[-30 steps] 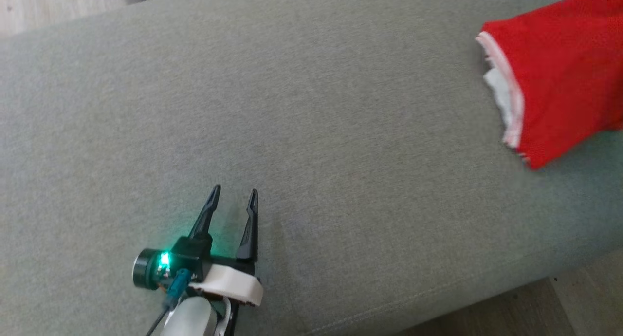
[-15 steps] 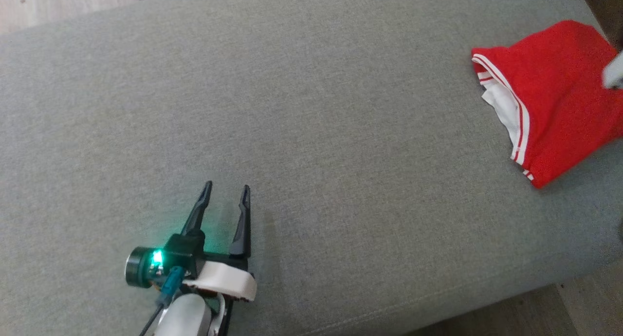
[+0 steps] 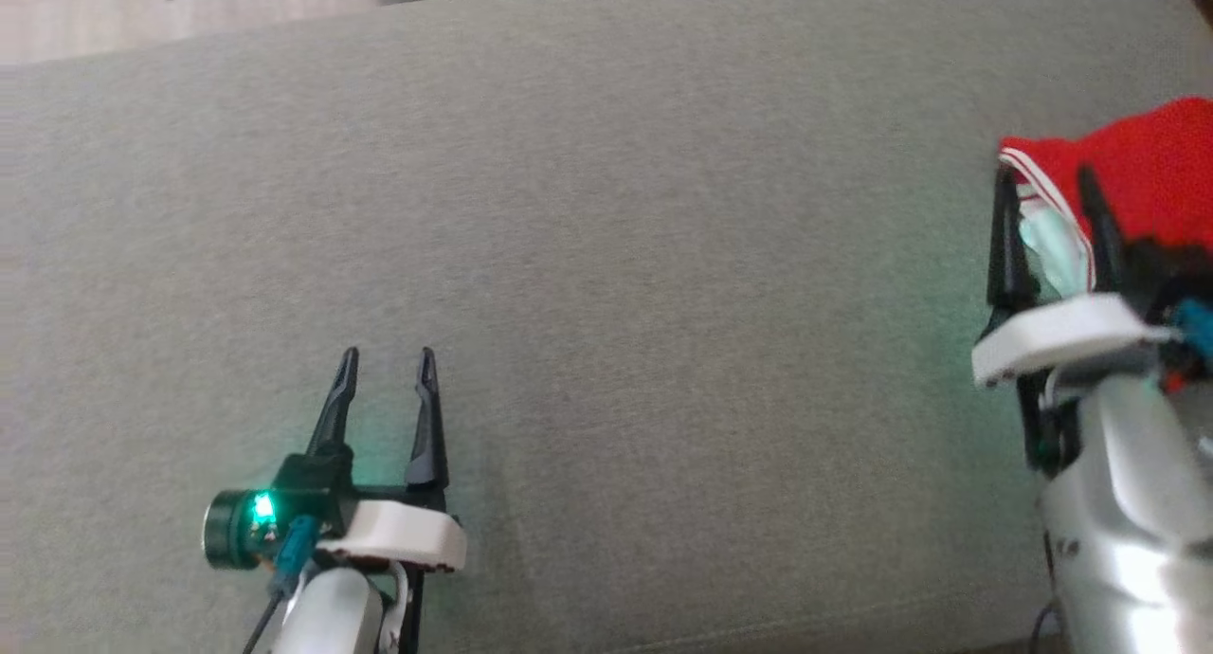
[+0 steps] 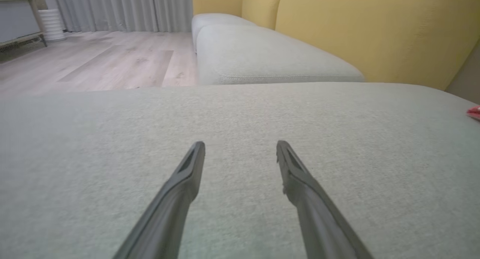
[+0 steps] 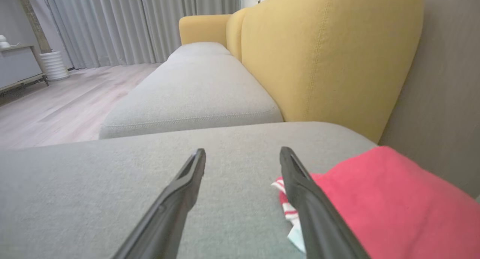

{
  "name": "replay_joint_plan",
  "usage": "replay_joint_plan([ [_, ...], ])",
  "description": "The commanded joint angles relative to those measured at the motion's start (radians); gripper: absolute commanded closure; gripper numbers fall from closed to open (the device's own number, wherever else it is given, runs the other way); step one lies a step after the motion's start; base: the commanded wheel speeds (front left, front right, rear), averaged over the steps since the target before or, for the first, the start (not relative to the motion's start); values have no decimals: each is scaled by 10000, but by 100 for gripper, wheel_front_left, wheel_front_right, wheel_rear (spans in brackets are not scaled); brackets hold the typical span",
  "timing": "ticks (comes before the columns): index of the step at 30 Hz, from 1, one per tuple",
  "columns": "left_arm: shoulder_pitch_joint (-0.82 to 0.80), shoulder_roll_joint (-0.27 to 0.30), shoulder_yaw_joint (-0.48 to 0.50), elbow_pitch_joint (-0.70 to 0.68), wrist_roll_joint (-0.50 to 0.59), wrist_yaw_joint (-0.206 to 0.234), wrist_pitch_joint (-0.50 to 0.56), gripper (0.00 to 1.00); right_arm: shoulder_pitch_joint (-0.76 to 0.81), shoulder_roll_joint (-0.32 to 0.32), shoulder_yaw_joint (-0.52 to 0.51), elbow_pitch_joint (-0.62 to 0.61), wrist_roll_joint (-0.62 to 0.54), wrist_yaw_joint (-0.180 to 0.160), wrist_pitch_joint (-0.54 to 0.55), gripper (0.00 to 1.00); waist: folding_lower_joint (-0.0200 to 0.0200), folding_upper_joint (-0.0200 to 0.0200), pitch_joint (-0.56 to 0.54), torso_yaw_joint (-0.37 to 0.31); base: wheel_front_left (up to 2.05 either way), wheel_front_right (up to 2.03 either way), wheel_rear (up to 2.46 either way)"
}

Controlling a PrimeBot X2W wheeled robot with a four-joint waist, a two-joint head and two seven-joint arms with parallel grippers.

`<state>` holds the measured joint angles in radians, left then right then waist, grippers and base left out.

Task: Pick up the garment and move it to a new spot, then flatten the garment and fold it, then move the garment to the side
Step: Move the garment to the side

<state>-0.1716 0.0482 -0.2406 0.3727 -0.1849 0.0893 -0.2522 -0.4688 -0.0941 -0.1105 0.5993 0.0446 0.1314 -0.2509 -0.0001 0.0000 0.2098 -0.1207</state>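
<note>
L jaws, R jaws released; red garment [image 5: 393, 199] mostly beside R jaws: closing now prob. nips only hem [image 5: 289, 210], slips.

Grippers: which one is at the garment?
The right gripper: its open fingers sit at the red garment's striped edge. The left gripper, also open, is over bare cushion, far from it.

One garment [image 3: 1156, 161]; one left gripper [image 3: 389, 354]; one right gripper [image 3: 1041, 173]; one sofa [image 3: 606, 208]
</note>
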Motion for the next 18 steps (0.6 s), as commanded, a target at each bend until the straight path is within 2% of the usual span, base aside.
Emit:
replay_joint_plan([
  [1,15,20,402,-319,-48,76,-95,0,118,87,141,-395,64,-7,-107,0,1,0,-109,300,0,0,0],
  [8,264,20,607,-310,-174,196,-95,0,1439,401,264,-856,277,-7,-108,0,1,0,-454,1053,0,0,0],
  [18,615,20,880,-354,-296,149,-95,0,2104,435,930,-945,774,-7,-108,0,1,0,-1068,1516,0,0,0],
])
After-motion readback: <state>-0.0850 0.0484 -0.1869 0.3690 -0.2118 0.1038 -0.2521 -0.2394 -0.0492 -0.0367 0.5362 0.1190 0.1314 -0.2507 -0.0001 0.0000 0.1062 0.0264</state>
